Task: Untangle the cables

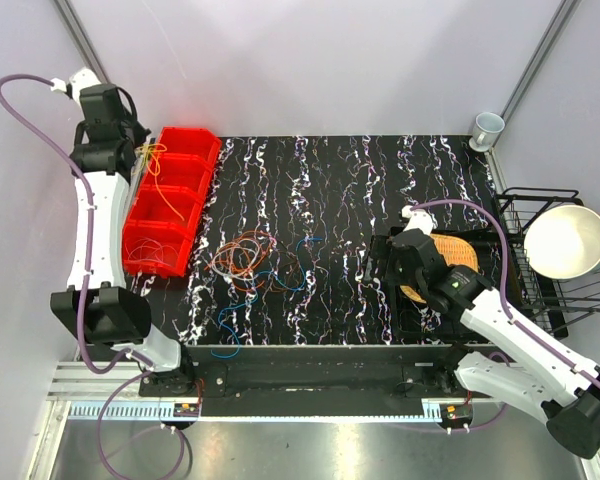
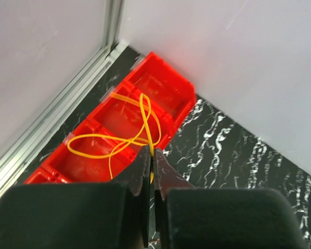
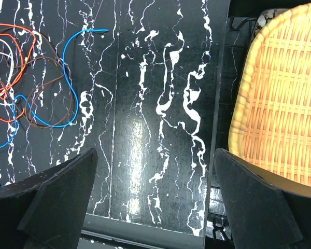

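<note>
The left pincer (image 2: 151, 153) is clenched on a yellow cable (image 2: 143, 106), nipping it where the strands cross, so its loops hang free at twelve o'clock of the fingertips, over the middle compartments of the red bin (image 2: 171, 85). It is held high, probably so that the whole length clears the bin's walls and can be let down inside, apart from the others. Whether any part already touches the bin floor cannot be told. Most of the other cables lie in a loose tangle (image 1: 250, 258) of orange, brown, blue and whitish loops on the surface (image 1: 360, 200), at about four o'clock of the bin and apart from it. The right pincer (image 3: 155, 155) is released, jaws wide with nothing between them, low over bare surface just beside the wicker basket (image 3: 280, 93). From it the tangle sits at ten o'clock, well apart, with a blue strand (image 3: 67, 67) nearest. That arm seems parked out of the way.
</note>
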Controlling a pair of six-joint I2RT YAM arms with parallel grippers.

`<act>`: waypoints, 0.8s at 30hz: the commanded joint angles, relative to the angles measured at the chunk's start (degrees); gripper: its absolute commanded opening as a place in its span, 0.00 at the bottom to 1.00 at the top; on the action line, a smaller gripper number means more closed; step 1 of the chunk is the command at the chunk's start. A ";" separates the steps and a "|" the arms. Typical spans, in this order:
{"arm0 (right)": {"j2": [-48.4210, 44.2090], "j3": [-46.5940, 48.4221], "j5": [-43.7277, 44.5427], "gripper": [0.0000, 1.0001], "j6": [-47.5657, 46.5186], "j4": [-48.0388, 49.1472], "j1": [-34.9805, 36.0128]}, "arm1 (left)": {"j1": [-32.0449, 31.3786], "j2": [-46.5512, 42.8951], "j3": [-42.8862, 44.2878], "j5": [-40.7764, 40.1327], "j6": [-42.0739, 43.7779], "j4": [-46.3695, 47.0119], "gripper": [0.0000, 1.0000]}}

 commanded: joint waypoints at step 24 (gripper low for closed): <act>0.95 0.22 -0.65 1.00 -1.12 2.04 0.11 | 2.03 6.77 -12.42 -4.11 -6.05 1.10 0.00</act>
